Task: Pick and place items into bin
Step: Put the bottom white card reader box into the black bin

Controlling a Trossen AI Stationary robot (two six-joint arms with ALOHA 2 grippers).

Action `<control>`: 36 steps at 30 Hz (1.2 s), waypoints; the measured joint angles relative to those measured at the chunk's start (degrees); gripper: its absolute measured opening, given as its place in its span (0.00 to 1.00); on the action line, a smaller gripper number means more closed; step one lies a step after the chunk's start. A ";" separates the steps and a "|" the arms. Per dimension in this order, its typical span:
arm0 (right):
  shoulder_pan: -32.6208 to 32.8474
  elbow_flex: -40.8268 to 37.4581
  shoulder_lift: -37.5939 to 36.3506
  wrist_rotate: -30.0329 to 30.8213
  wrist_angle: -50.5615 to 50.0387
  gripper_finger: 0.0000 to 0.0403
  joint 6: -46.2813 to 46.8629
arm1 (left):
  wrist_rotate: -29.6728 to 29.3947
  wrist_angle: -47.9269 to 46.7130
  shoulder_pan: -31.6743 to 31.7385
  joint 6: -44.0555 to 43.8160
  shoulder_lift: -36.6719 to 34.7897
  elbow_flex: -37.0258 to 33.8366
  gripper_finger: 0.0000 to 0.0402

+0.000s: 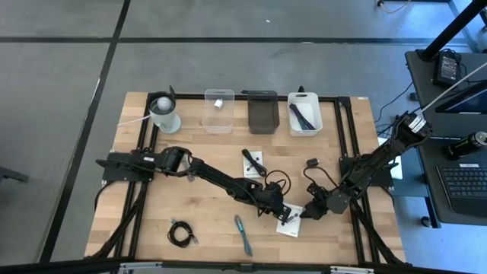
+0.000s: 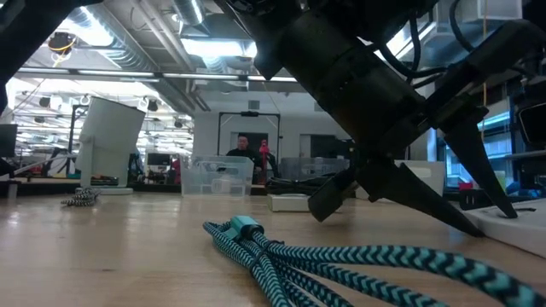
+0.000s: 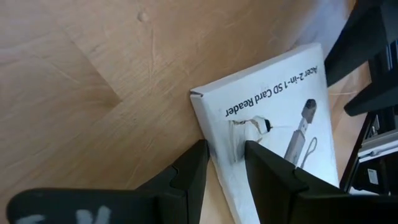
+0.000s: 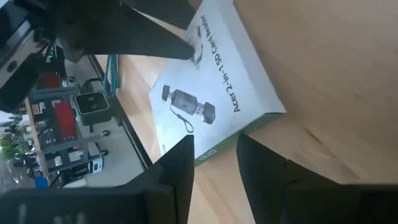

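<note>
A white flat box printed "SD Card Reader" [image 1: 290, 224] lies on the wooden table, near its near edge, right of the middle. My left gripper [image 3: 225, 155] comes in from the left. Its fingers are narrowly apart and straddle the box's long edge [image 3: 202, 124], near the corner by a white tie [image 3: 252, 122]. My right gripper [image 4: 216, 155] comes from the right with a small gap between its fingers. Its tips stand at the box's green side edge [image 4: 217, 144]. A teal braided cable [image 1: 243, 233], a black coiled cable [image 1: 180, 234] and a white card with black parts [image 1: 253, 163] lie apart. My left gripper slants down onto the box from the table's left. In the right wrist view one fingertip [image 4: 184, 47] meets the printed face at the tie end [image 4: 200, 50]; the other finger stands beside the long edge. The box lies flat on the table. My right gripper has its fingertips [image 4: 185, 149] at the green side edge. Whether they touch it, I cannot tell.
Along the far edge stand a white round cup [image 1: 163, 113], a clear bin [image 1: 219, 111], a dark bin [image 1: 262, 113] and a white bin [image 1: 304, 114] holding dark pens. A small black part [image 1: 310, 162] lies right of the middle. Bare wood shows at the near left.
</note>
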 joint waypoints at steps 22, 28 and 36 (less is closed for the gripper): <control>0.01 0.00 -0.03 -4.96 -5.88 0.31 4.26 | -0.14 4.22 0.17 2.45 0.13 -0.30 0.27; 0.02 0.00 -0.03 -4.92 -5.93 0.31 4.14 | -0.61 5.15 0.98 4.15 0.09 -0.28 0.27; 0.02 0.00 -0.03 -4.90 -6.16 0.31 4.12 | 3.33 5.40 1.83 4.04 0.02 -0.28 0.27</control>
